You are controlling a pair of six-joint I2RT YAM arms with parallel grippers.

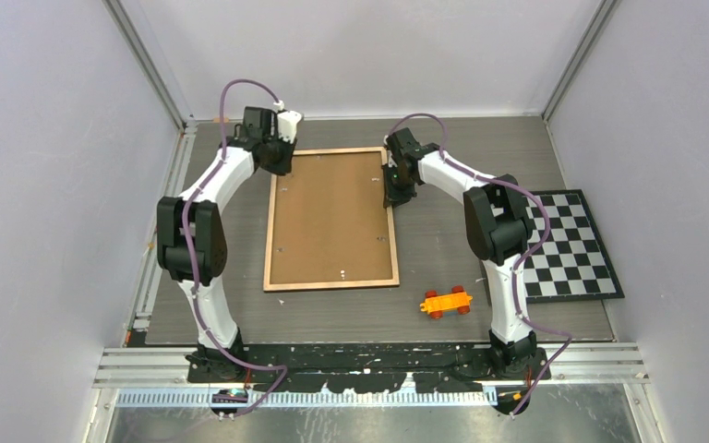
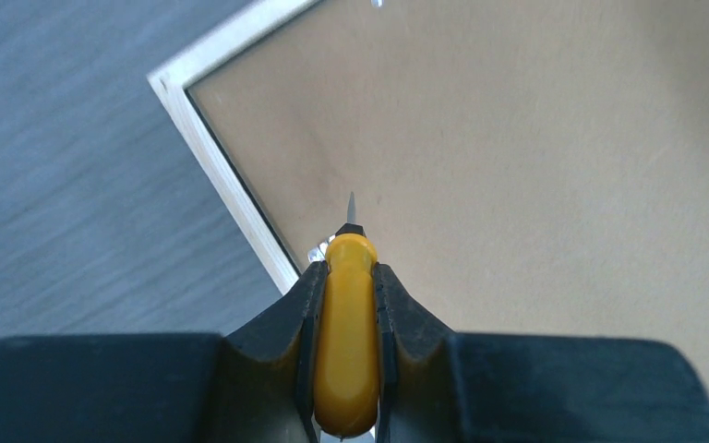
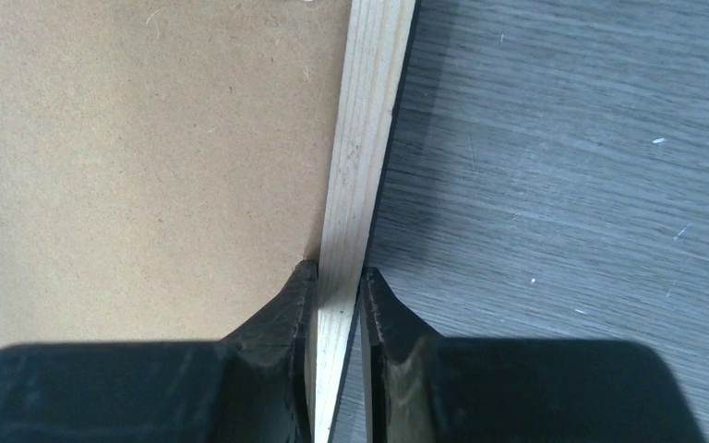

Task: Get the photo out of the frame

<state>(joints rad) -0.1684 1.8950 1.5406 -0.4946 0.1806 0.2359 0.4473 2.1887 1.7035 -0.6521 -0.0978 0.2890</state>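
Here, right jaws pinch the frame point(image 3: 360, 138); my left jaws hold a yellow-handled tool point(image 2: 346, 341): lever the backboard point(image 2: 535, 185) gently.

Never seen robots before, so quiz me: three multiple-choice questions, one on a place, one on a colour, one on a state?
1. Which side of the frame is up? A glass B brown back C neither, it stands on edge
2. Handle colour of the tool in the left gripper? A red B yellow C blue
3. Where is the toy car? A on the frame B in a box C on the table beside the frame
1 B: a brown board in a wooden rim shows. 2 B: it shows yellow, clamped in the gripper. 3 C: it sits off the frame's near right corner.
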